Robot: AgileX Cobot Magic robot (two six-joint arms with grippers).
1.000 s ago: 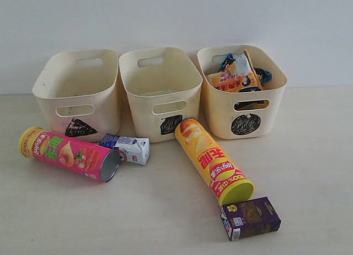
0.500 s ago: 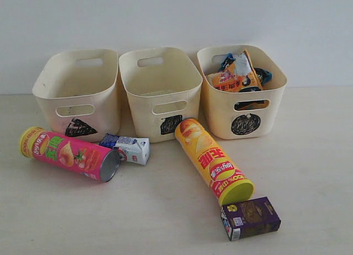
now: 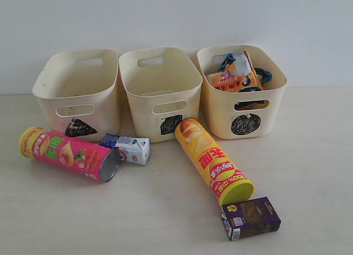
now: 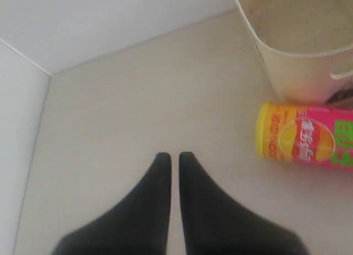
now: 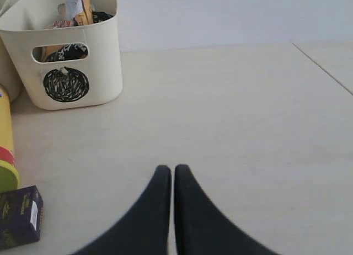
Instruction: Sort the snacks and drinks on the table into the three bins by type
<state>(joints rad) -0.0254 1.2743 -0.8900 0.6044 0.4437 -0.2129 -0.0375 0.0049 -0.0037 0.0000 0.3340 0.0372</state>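
Left gripper and right gripper are seen closed, empty, above the tabletop. The pink chip tube is found lying near the left gripper; the purple carton (lying flat) and circle-marked bin, ahead of the right.

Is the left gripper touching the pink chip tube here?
Apart. In the left wrist view, bare table separates the shut left gripper from the pink chip tube.
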